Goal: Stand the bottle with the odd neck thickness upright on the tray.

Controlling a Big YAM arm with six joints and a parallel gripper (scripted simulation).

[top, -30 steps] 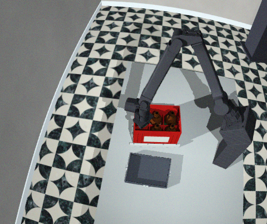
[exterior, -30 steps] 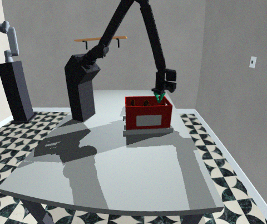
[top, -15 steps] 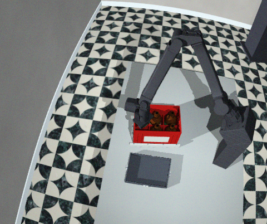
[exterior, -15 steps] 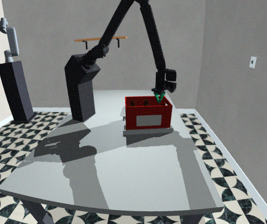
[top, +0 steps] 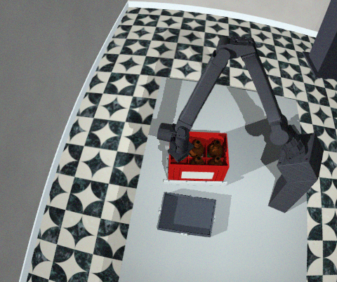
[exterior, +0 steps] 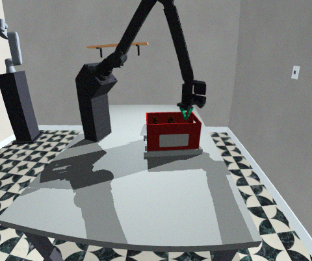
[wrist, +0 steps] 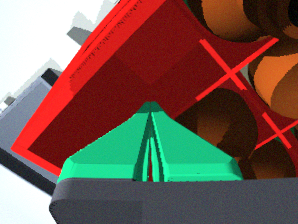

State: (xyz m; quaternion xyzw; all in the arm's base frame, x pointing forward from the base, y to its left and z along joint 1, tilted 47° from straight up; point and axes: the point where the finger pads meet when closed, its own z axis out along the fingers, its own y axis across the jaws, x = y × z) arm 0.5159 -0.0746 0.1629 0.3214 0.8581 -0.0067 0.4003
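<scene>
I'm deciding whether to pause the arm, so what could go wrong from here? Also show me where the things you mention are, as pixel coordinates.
The pincer (exterior: 186, 118) (wrist: 150, 111) is shut with nothing between its fingers, so lifting now would likely bring no bottle to the tray (top: 195, 215).

It hangs over a corner of the crate (top: 198, 172) (exterior: 173, 128) (wrist: 45, 125), close to the wall; lowering it there might bump and shift the loose crate.

The bottles (top: 216, 149) (wrist: 277, 85) stand near one another, so opening wide among them could knock a neighbour.

Grey walls (exterior: 268, 39) rise around me, a wooden shelf (exterior: 118, 45) on one. Dark shadows cross the pale tabletop (top: 261, 210) (exterior: 170, 201). The floor (top: 114, 133) (exterior: 1, 169) is patterned in cream and dark green.
</scene>
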